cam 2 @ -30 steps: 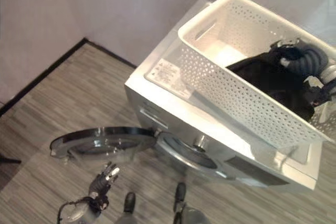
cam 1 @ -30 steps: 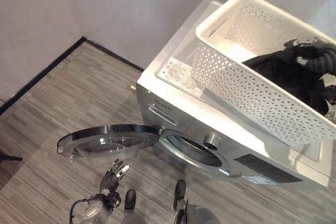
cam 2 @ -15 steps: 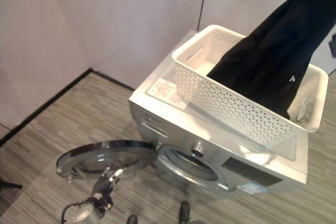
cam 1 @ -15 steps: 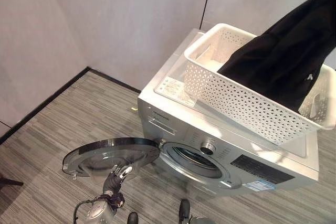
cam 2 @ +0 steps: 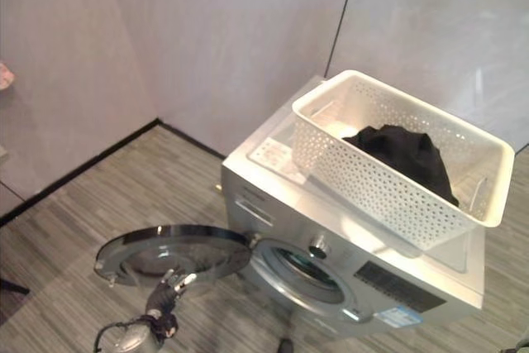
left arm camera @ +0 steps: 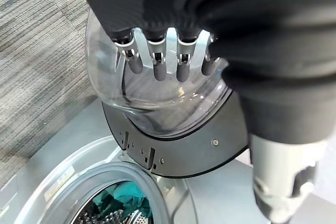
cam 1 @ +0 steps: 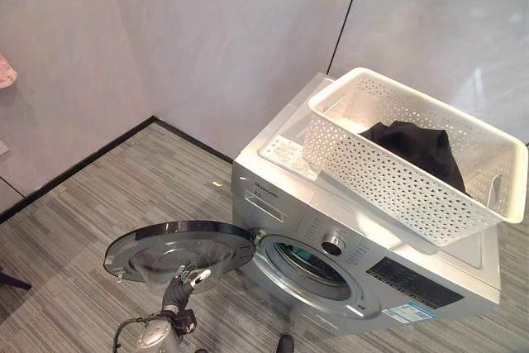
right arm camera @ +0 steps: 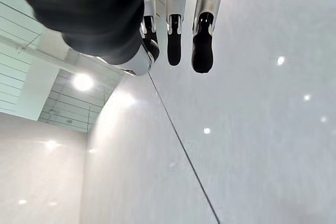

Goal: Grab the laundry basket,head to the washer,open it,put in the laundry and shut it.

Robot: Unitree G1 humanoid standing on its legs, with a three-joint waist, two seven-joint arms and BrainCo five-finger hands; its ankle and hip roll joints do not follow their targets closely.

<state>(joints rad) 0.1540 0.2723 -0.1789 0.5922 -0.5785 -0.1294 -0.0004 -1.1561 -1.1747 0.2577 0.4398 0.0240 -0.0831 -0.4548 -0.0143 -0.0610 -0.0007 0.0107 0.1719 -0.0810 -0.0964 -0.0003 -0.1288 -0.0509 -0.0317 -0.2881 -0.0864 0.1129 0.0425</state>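
Status: the basket [cam 1: 413, 155] rests on top of the washer [cam 1: 364, 262]. The washer's door [cam 1: 178, 245] is swung fully open to the left of the drum opening [cam 1: 314, 260].

Laundry: a black garment [cam 1: 413, 148] lies inside the basket. Teal cloth [left arm camera: 123, 198] is visible inside the drum in the left wrist view.

Left hand [cam 1: 183, 279]: low in front of the washer, just below the door, fingers [left arm camera: 157, 64] straight and slightly apart, holding nothing.

Right hand [right arm camera: 173, 19]: raised toward the wall and ceiling, fingers straight, holding nothing.

Done: basket carried, door opened. Remaining, by judgement: load the garment into the drum, shut the door.
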